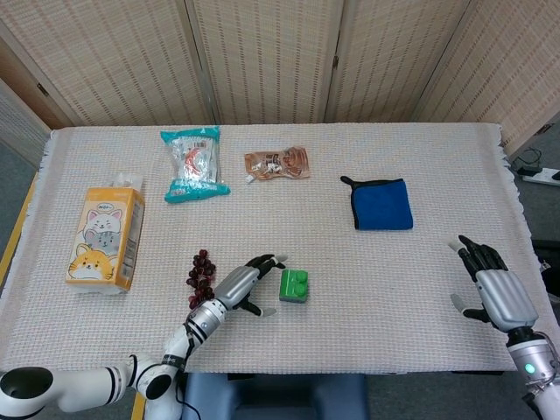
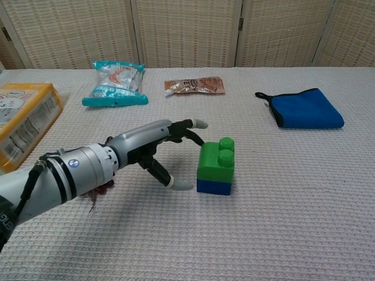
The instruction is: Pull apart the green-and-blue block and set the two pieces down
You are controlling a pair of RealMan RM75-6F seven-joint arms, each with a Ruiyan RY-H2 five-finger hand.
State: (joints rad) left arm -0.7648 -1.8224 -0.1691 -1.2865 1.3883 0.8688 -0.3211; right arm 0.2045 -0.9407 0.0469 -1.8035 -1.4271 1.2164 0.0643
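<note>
The green-and-blue block (image 1: 294, 286) (image 2: 215, 166) stands in one piece near the table's front middle, green half on top of the blue one. My left hand (image 1: 244, 285) (image 2: 153, 150) is open just to its left, fingers spread toward the block, with the fingertips at or just short of its left side. It holds nothing. My right hand (image 1: 493, 293) hovers open at the table's right edge, far from the block, and shows only in the head view.
A bunch of dark red grapes (image 1: 200, 268) lies just left of my left arm. A blue cloth (image 1: 382, 204) is at the back right. A brown packet (image 1: 277, 164), a teal snack bag (image 1: 195, 164) and a yellow cat-print box (image 1: 106, 237) sit further back and left.
</note>
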